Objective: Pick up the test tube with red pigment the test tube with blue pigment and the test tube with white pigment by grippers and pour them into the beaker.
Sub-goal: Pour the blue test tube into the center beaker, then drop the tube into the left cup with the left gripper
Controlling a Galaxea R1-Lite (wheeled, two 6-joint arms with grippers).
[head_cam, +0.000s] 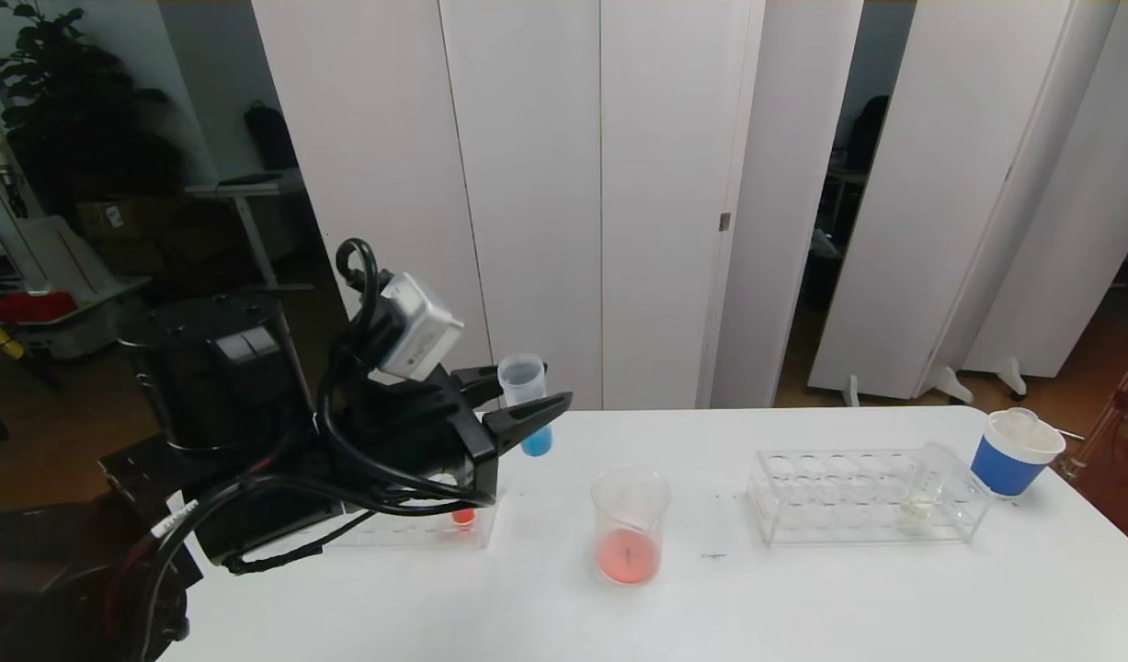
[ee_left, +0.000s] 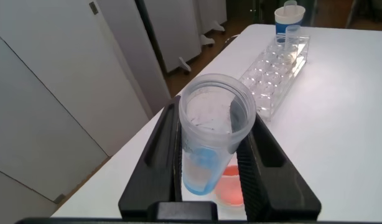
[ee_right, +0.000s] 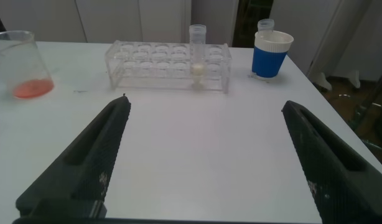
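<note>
My left gripper [head_cam: 529, 393] is shut on the test tube with blue pigment [head_cam: 529, 405], holding it upright above the table's back edge, left of the beaker [head_cam: 628, 526]. In the left wrist view the tube [ee_left: 206, 155] sits between both fingers, blue liquid low in it, the beaker [ee_left: 233, 188] below. The beaker holds red liquid. A tube with red pigment [head_cam: 463, 516] stands in the left rack, mostly hidden by my arm. The test tube with white pigment [head_cam: 924, 492] stands in the right rack [head_cam: 803, 501]. My right gripper [ee_right: 206, 106] hangs open over bare table, out of the head view.
A blue paper cup [head_cam: 1014, 452] with a small tube in it stands at the back right beside the right rack. The left rack [head_cam: 407, 533] lies under my left arm. The table's right edge [head_cam: 1115, 533] is close to the cup. White panels stand behind the table.
</note>
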